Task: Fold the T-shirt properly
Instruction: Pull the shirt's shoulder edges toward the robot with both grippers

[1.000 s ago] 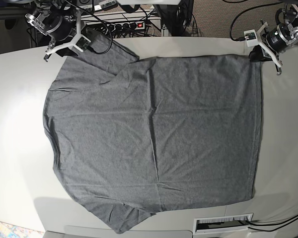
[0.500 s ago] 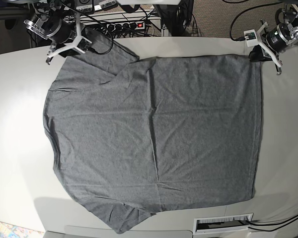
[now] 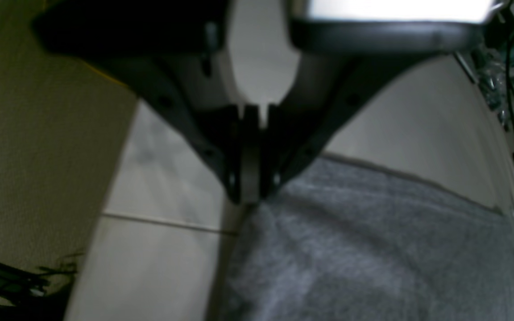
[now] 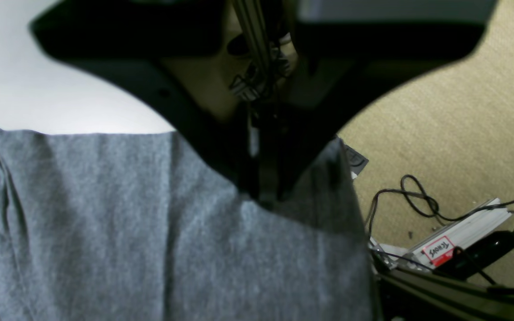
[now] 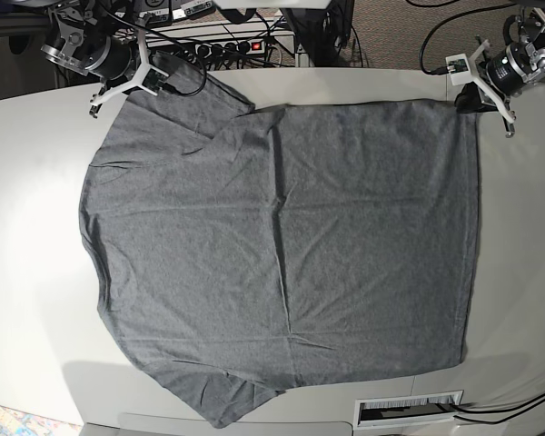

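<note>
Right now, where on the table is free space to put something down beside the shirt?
The table is bare in a wide strip left of the T-shirt, and in a narrower strip on the right. The far corners are crowded: the right gripper and left gripper are there.

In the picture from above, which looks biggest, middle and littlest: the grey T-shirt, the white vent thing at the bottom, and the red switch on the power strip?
1. T-shirt, by far the biggest.
2. White vent.
3. Red switch, the littlest.
</note>
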